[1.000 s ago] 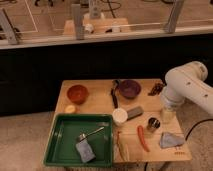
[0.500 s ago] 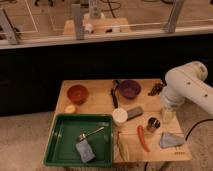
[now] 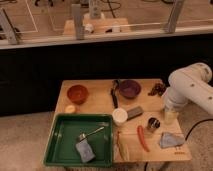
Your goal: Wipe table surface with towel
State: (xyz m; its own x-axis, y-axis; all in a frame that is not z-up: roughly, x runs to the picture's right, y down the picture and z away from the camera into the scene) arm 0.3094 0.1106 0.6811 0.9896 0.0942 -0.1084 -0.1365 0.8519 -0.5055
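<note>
Your gripper (image 3: 170, 117) hangs at the right edge of the table (image 3: 99, 103), well above the wood, just behind the towel (image 3: 169, 140). Whether it is open or closed, I cannot tell. The towel lies crumpled at the front right corner, apart from the gripper. My guess is the arm (image 3: 192, 87) is posed there over a clear plastic cup.

Mind the clutter: a metal cup (image 3: 153, 124) and a red vegetable (image 3: 143, 137) sit just left of the towel (both likely in the way of any sweep). A white cup (image 3: 119, 116), an orange bowl (image 3: 77, 93) and a purple bowl (image 3: 129, 88) take up the middle and back, so little bare wood is free. A green tray (image 3: 54, 145) fills the front left.

Behind stands a dark wall under a railing, and the floor (image 3: 25, 142) is pale and speckled.
</note>
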